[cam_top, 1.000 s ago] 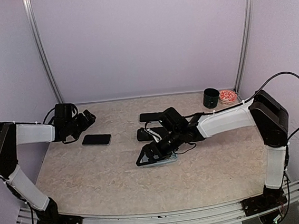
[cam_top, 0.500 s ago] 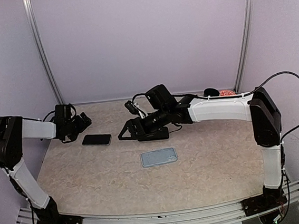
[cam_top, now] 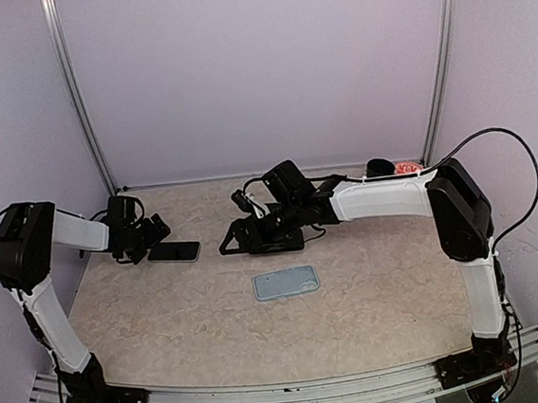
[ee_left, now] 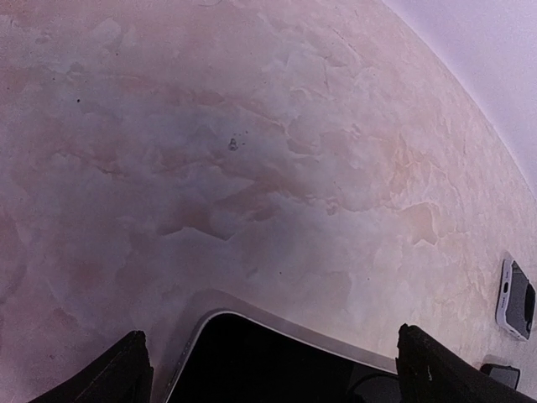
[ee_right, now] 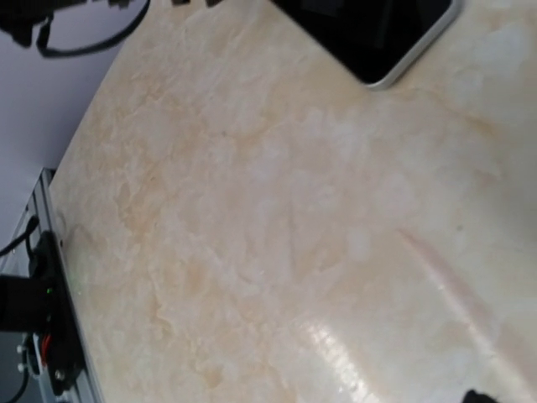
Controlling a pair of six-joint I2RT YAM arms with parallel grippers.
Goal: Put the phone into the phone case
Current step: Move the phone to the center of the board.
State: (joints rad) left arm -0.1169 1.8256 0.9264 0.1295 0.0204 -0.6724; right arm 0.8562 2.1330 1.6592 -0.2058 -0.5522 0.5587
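Phone: lies flat, screen up, on the left part of the table, a dark slab with a pale rim.
Phone case: a pale, translucent shell lying flat near the middle of the table, well apart from the phone and empty.
Left gripper: held low just beside the phone's left end, spread wide and holding nothing.
Left wrist view: both fingers show at the bottom corners, with the phone's rounded end between them. I cannot tell whether either finger touches it.
Right gripper: reaches across from the right and sits raised over the back-middle of the table. It is spread wide and empty, between the phone and the case but touching neither.
Dark flat objects: lie beneath the right arm's wrist, behind the case. I cannot tell what they are.
Right wrist view: mostly bare table, with the corner of a dark, pale-rimmed phone at the top.
Black cup: stands at the back right corner.
Red-and-white dish: sits just beside the cup.
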